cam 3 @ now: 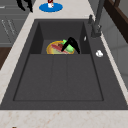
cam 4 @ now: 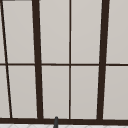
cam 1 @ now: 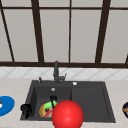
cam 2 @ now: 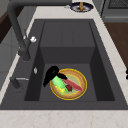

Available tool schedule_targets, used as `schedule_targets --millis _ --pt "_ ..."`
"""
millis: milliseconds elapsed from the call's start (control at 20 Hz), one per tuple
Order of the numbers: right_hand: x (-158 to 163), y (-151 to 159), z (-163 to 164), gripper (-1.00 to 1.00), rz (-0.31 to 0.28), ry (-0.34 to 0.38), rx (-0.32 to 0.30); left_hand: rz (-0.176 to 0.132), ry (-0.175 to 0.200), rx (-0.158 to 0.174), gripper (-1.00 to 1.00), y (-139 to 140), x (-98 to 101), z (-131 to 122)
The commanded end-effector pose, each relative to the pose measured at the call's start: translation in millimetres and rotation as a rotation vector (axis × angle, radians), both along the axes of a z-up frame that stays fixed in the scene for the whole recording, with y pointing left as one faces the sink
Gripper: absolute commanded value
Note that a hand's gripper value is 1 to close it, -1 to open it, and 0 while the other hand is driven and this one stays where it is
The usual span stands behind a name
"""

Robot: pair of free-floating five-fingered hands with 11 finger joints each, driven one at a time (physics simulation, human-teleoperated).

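red ball (cam 1: 67, 115) hiding part of the plate (cam 1: 44, 110), blue plate (cam 1: 5, 105) cut off by left edge

From my station I look at a dark sink (cam 1: 90, 100) sunk into a pale, marbled counter (cam 1: 15, 87), with a basin on its left and a flat draining board on its right. A dark faucet (cam 1: 56, 72) stands at twelve o'clock of the basin, a small lever (cam 1: 40, 80) at about eleven. Behind it I see a strip of light diamond-patterned tile (cam 1: 95, 73), then a big window (cam 4: 70, 62) with dark brown bars and blank, pale panes. In the right side view, grey cabinet fronts (cam 3: 10, 27) sit at ten o'clock above brown wood floor (cam 3: 3, 56).
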State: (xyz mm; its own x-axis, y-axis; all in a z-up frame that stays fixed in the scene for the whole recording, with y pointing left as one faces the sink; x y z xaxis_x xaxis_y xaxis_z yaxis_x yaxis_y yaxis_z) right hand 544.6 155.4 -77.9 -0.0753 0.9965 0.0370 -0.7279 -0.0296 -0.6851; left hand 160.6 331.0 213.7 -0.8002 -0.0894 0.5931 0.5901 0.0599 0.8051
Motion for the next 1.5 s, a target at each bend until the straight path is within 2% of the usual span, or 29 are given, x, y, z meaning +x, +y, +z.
schedule_targets --millis 0,50,150,300,400,500,550,650,700,900,1050,1350,1450 --pt "11.7 10.0 -13.0 -1.0 -0.073 0.0 0.003 0.0 0.0 0.0 0.0 0.0 0.0 0.0" --pt "4.3 9.5 -13.8 -1.0 -0.076 -0.007 0.002 0.0 0.0 0.0 0.0 0.0 0.0 0.0" --pt "-13.6 7.0 -14.3 -1.0 -0.069 -0.082 0.003 0.0 0.0 0.0 0.0 0.0 0.0 0.0" --pt "-15.7 11.1 -10.1 -1.0 -0.046 -0.131 -0.033 0.0 0.0 0.0 0.0 0.0 0.0 0.0" --pt "-17.5 14.7 -8.6 -1.0 -0.05 -0.144 -0.062 0.0 0.0 0.0 0.0 0.0 0.0 0.0" --pt "-13.8 22.4 -11.3 -1.0 -0.063 -0.135 -0.091 0.0 0.0 0.0 0.0 0.0 0.0 0.0" --pt "-8.0 25.2 -11.6 -1.0 -0.075 -0.107 -0.108 0.0 0.0 0.0 0.0 0.0 0.0 0.0" --pt "-8.0 28.1 -12.3 -1.0 -0.076 -0.108 -0.139 0.0 0.0 0.0 0.0 0.0 0.0 0.0" --pt "-11.8 30.0 -13.8 1.0 -0.073 -0.124 -0.151 0.0 0.0 0.0 0.0 0.0 0.0 0.0" --pt "-23.9 33.0 -1.5 1.0 -0.077 -0.106 -0.242 0.0 0.0 0.0 0.0 0.0 0.0 0.0" --pt "-19.6 33.0 4.5 1.0 -0.081 -0.106 -0.292 0.0 0.0 0.0 0.0 0.0 0.0 0.0" --pt "-1.8 29.8 23.8 1.0 -0.094 -0.12 -0.274 0.0 0.0 0.0 0.0 0.0 0.0 0.0" --pt "11.5 29.0 28.9 1.0 -0.034 -0.053 -0.26 0.0 0.0 0.0 0.0 0.0 0.0 0.0"
